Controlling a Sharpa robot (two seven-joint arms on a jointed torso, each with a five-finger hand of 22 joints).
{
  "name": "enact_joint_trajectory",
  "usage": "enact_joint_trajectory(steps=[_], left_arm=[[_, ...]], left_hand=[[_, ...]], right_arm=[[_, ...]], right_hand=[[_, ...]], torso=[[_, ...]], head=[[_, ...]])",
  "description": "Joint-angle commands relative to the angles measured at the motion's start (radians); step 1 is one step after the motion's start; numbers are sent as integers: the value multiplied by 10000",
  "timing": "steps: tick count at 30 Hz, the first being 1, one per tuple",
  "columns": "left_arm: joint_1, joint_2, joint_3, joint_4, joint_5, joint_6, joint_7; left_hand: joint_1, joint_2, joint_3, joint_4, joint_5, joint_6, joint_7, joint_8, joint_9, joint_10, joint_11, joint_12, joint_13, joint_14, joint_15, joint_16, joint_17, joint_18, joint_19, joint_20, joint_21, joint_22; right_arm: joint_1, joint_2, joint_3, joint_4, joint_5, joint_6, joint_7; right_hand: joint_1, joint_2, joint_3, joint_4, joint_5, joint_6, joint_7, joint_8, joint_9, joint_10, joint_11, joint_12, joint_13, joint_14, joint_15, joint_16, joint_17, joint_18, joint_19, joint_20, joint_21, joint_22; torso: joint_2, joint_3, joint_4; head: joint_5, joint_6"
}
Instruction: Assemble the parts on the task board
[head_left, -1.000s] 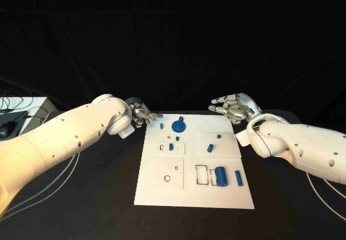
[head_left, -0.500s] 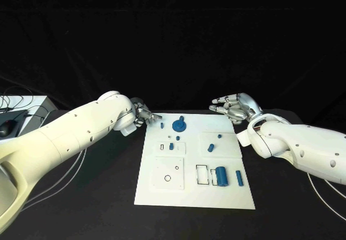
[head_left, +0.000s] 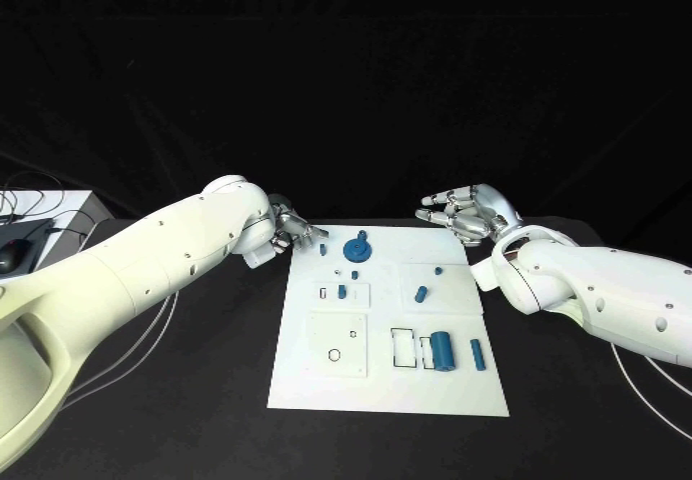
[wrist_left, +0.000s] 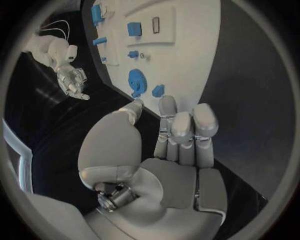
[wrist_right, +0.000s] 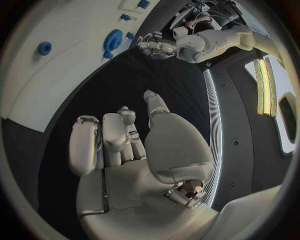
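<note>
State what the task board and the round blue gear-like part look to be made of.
Task board: looks like matte white plastic or coated sheet, flat and glare-free; which one is unclear. Round blue gear-like part: probably moulded or printed plastic, given its uniform, dull blue colour.

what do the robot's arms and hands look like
Both arms are smooth, glossy white shells with rounded segments and small dark dots along them, clearest on the left arm and right arm. Each ends in a silver metallic hand with jointed, segmented fingers: the left hand and the right hand. Up close the palm and finger pads look matte grey. Thin pale cables trail beside the left arm.
</note>
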Motion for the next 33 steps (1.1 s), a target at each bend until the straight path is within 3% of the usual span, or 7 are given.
enact_joint_trajectory(steps=[1,4,11,17,29,33], left_arm=[[26,91,-52,-83,124,396,-73],[31,169,-126,-175,155,407,-62],[30,341,-274,-369,205,419,-4],[26,433,-313,-460,222,258,116],[27,507,-328,-523,288,139,242],[27,539,-330,-574,327,202,249]], left_hand=[[-27,16,-132,191,-11,22,-80,-66,200,-10,-35,26,16,27,-10,21,31,-191,51,-5,41,38],[17,6,-184,251,-21,57,-11,-448,100,-17,6,-2,20,29,23,-9,30,-189,46,6,31,39],[67,39,-144,210,-12,185,-2,-720,113,-10,7,-16,37,37,22,-11,55,-179,50,21,35,49],[102,63,-94,138,-11,198,9,-809,187,-24,13,-21,52,34,25,-27,51,-174,36,25,13,45],[194,114,43,-41,-10,222,11,-881,275,-17,11,-31,56,36,27,-35,54,-165,28,43,5,50],[395,226,238,-201,-12,249,-7,-900,291,-11,-6,-36,56,40,15,-15,80,-174,29,33,18,61]], right_arm=[[2,18,3,-9,-111,-14,53],[2,33,3,-12,-117,-11,50],[2,54,3,-9,-124,-9,48],[3,47,3,4,-128,-5,44],[6,63,3,-1,-142,13,21],[7,72,3,-7,-143,22,21]], right_hand=[[-28,89,-14,-65,57,17,79,22,13,30,-30,46,7,41,-62,-63,21,66,736,-88,17,1925],[-28,89,-14,-65,57,17,79,22,13,30,-30,46,7,41,-62,-63,21,66,736,-88,17,1925],[-28,89,-14,-65,57,17,79,22,13,30,-30,46,7,41,-62,-63,21,66,736,-88,17,1925],[-28,89,-14,-65,57,17,79,22,13,30,-30,46,7,41,-62,-63,21,66,736,-88,17,1925],[-28,89,-14,-65,57,17,79,22,13,30,-30,46,7,41,-62,-63,21,66,736,-88,17,1925],[-28,89,-14,-65,57,17,79,22,13,30,-30,46,7,41,-62,-63,21,66,736,-88,17,1925]], torso=[[-1,-4,16],[9,-3,6],[39,-7,-26],[72,-23,-46],[60,-13,-31],[60,-14,-35]], head=[[-9,-9],[-22,-11],[-44,-30],[-34,-15],[-42,-44],[-43,-51]])
